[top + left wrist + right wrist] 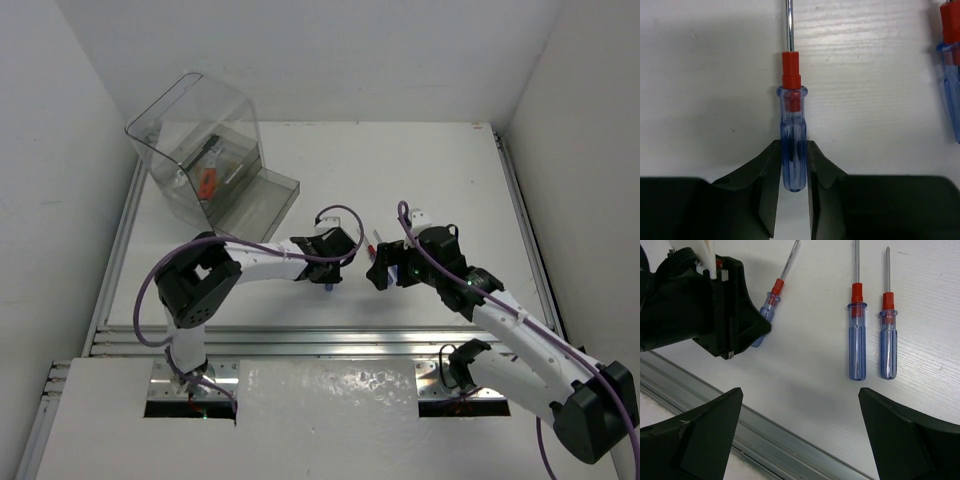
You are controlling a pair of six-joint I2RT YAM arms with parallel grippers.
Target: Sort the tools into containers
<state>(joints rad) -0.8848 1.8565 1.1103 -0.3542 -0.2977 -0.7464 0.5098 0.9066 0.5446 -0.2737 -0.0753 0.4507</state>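
Observation:
My left gripper (330, 265) (791, 150) is shut on the handle of a blue-handled screwdriver (791, 120) with a red collar. The screwdriver lies on the white table with its shaft pointing away. The right wrist view shows this same gripper (715, 305) over that screwdriver (771, 302). My right gripper (383, 268) (800, 400) is open and empty, hovering near two more blue-handled screwdrivers (857, 345) (888, 347) that lie side by side. The clear plastic box (190, 125) lies tipped at the far left, with a red-handled tool (207, 180) inside.
A clear tray (265, 200) lies at the box's mouth. Another blue-handled screwdriver (951, 95) shows at the right edge of the left wrist view. A metal rail (770, 440) (300, 340) runs along the table's near edge. White walls close in both sides.

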